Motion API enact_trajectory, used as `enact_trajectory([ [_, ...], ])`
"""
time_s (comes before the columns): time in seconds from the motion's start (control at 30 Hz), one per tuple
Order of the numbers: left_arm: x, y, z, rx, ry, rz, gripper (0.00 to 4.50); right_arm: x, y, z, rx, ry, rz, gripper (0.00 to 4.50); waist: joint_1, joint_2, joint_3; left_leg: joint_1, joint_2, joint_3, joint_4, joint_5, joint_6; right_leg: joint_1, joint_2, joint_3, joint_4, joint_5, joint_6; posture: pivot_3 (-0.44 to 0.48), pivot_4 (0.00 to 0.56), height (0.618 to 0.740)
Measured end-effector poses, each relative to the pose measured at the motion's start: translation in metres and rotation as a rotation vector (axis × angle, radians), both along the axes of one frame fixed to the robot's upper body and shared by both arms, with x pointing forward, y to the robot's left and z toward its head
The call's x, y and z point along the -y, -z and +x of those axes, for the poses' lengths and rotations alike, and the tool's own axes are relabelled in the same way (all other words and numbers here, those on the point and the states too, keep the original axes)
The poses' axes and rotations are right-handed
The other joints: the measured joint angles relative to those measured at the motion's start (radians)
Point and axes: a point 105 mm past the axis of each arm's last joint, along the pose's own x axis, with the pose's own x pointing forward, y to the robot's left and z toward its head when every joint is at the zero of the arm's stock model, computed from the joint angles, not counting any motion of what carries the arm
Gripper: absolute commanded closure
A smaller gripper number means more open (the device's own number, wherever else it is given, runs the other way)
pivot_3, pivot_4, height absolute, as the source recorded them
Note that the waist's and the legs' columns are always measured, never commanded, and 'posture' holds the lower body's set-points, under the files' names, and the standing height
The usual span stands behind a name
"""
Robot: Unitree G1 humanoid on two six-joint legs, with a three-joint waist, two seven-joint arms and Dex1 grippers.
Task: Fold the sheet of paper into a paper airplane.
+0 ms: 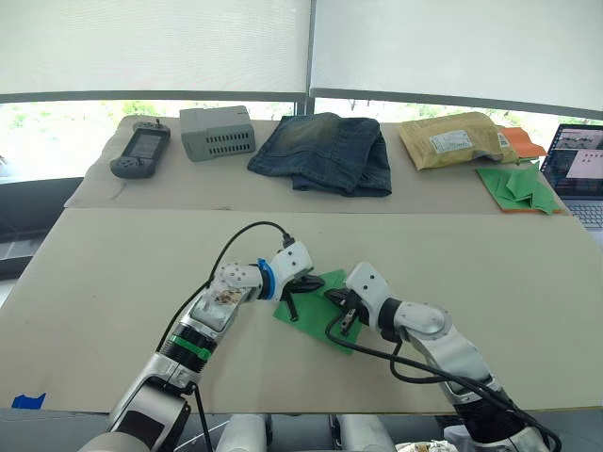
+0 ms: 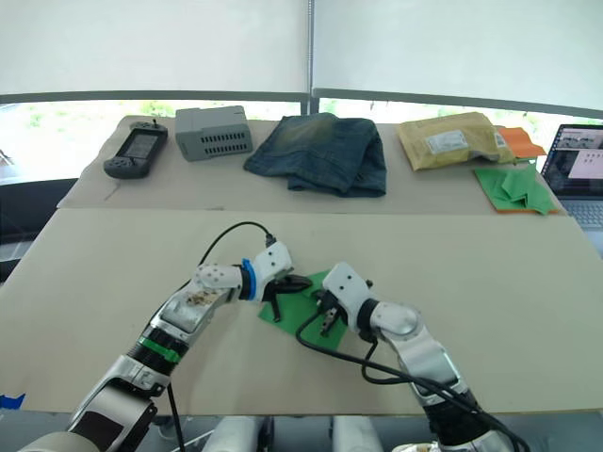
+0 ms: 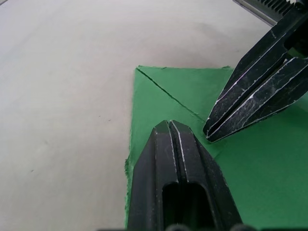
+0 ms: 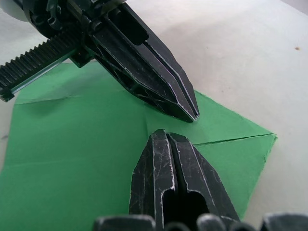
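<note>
The sheet of paper [image 1: 317, 303] lies flat on the surface [image 1: 113, 282], lower centre of frame, one corner folded. Left gripper [image 3: 169, 126] and right gripper [image 4: 167, 136], fingers together, both press their tips onto it.

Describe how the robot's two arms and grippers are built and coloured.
Both arms are silvery grey with white wrist housings and loose black cables. The left arm carries a green band and a blue wrist ring. The left gripper and right gripper each have two black, tapered, scuffed fingers; a toothed black rack sits behind them.
</note>
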Motion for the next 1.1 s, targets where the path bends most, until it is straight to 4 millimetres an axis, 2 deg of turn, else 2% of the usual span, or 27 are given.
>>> enact_trajectory([
  [0.2,0.005,-0.001,-0.007,-0.023,0.068,-0.006,4.49,0.01,-0.008,-0.012,-0.079,0.02,0.085,4.5,0.003,0.0,0.0,-0.004,0.0,-0.001,0.0,0.0,0.0,-0.002,-0.001,-0.001,-0.001,0.0,0.0,0.0,0.15,0.728],
  [0.37,0.007,-0.001,-0.008,-0.03,0.098,-0.002,4.49,0.032,-0.047,-0.025,-0.065,0.019,0.158,4.5,0.005,0.0,0.001,-0.005,-0.001,-0.002,0.0,0.0,0.0,-0.002,-0.001,-0.001,-0.003,0.0,0.001,0.0,0.15,0.728],
  [0.43,0.009,-0.001,-0.008,-0.035,0.11,-0.004,4.49,0.049,-0.042,-0.044,-0.15,0.025,0.106,4.5,0.011,0.0,0.001,-0.006,-0.001,-0.002,0.0,0.0,0.0,-0.001,-0.002,-0.004,-0.007,0.0,0.001,0.0,0.15,0.728],
  [0.53,0.009,-0.002,-0.008,-0.031,0.122,-0.005,4.49,0.067,-0.014,-0.075,-0.351,0.067,0.053,4.5,0.012,0.0,0.0,-0.008,0.0,-0.002,0.0,-0.001,0.002,-0.001,-0.002,-0.004,-0.009,0.001,0.001,0.0,0.15,0.728],
  [0.6,0.008,-0.002,-0.006,-0.031,0.119,-0.001,4.49,0.071,-0.001,-0.087,-0.433,0.088,0.041,4.5,0.008,0.0,0.001,-0.008,0.0,-0.001,0.0,-0.001,0.002,-0.001,-0.002,-0.003,-0.01,0.001,0.002,0.0,0.15,0.728],
  [0.83,0.008,0.0,-0.004,-0.03,0.114,-0.002,4.49,0.071,0.001,-0.088,-0.394,0.131,0.04,4.5,0.003,0.0,0.001,-0.006,0.0,-0.001,0.002,-0.001,0.002,0.001,-0.002,-0.002,-0.011,0.003,0.004,0.0,0.15,0.728],
  [1.1,0.006,-0.001,-0.004,-0.034,0.121,-0.003,4.49,0.059,0.0,-0.093,-0.41,0.108,0.065,4.5,0.002,0.0,0.0,-0.007,0.001,-0.001,0.002,-0.001,0.002,0.0,-0.001,-0.002,-0.011,0.003,0.005,0.0,0.15,0.728],
])
